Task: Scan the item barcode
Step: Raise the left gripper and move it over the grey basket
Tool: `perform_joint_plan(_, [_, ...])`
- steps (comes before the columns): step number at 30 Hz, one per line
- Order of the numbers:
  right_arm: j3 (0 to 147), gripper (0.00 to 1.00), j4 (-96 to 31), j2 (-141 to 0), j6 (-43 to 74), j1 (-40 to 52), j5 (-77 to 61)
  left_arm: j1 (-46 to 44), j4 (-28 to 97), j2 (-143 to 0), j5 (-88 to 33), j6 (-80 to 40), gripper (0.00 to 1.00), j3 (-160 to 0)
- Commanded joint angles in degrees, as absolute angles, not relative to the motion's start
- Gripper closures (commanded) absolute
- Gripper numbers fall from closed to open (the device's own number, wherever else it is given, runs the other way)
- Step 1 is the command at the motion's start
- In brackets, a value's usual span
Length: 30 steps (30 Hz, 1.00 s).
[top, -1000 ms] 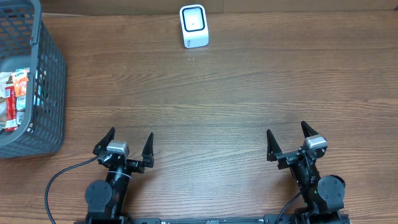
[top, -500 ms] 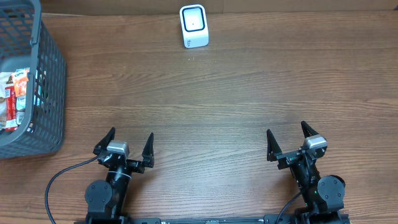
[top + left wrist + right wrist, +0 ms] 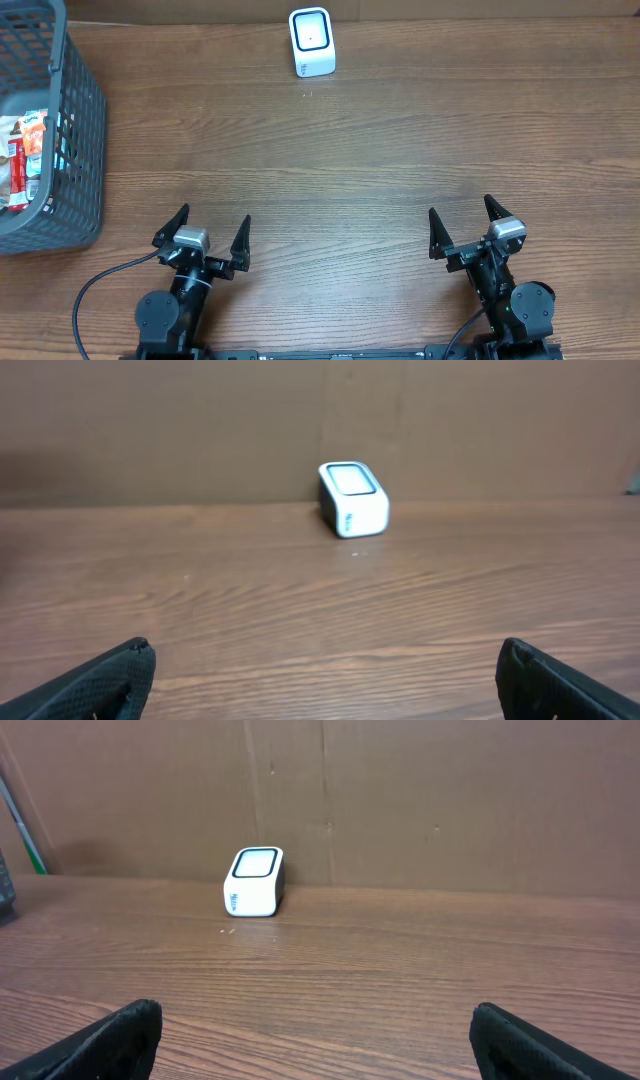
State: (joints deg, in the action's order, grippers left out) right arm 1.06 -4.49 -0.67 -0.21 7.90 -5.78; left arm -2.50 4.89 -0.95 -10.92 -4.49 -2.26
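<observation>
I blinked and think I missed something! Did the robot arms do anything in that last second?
Hardly anything. The left gripper seems to have slid a tiny bit to the right, open and empty. Nothing was picked up or let go. The right gripper, also open, the white scanner and the basket with its snack packets stayed where they were.

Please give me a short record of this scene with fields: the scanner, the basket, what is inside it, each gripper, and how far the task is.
scanner: small white unit, standing at the far edge of the table, near the middle
basket: grey mesh basket at the far left of the table
contents: coloured packets lying inside the basket; barcodes not readable
left gripper: open, empty, at the near edge
right gripper: open, empty, at the near edge
task stage: no packet picked up yet; nothing in front of the scanner
</observation>
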Motion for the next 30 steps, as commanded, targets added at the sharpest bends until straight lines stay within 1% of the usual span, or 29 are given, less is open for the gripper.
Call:
perform_joint_plan(1, [0.5,0.00,-4.2,-0.2,-0.3,7.7,-6.1,-2.2,7.6,-0.3,-14.6,-5.3,0.00,-10.5])
perform_joint_plan(8, [0.5,0.00,-4.2,-0.2,-0.3,7.7,-6.1,-2.2,22.6,-0.4,-14.4,-5.3,0.00,-28.3])
perform_joint_plan(15, [0.5,0.00,-4.2,-0.2,-0.3,7.7,-6.1,-2.2,29.1,-4.0,-14.3,-4.8,0.00,-45.5])
perform_joint_plan(21, [0.5,0.00,-4.2,-0.2,-0.3,7.7,-6.1,-2.2,31.3,-10.2,-11.4,-3.2,0.00,-58.5])
perform_joint_plan(24, [0.5,0.00,-4.2,-0.2,-0.3,7.7,-6.1,-2.2,31.7,-13.8,-11.2,-0.3,0.00,-64.8])
perform_joint_plan(30, [0.5,0.00,-4.2,-0.2,-0.3,7.7,-6.1,-2.2,27.9,-19.2,-3.2,3.6,0.00,-74.4])
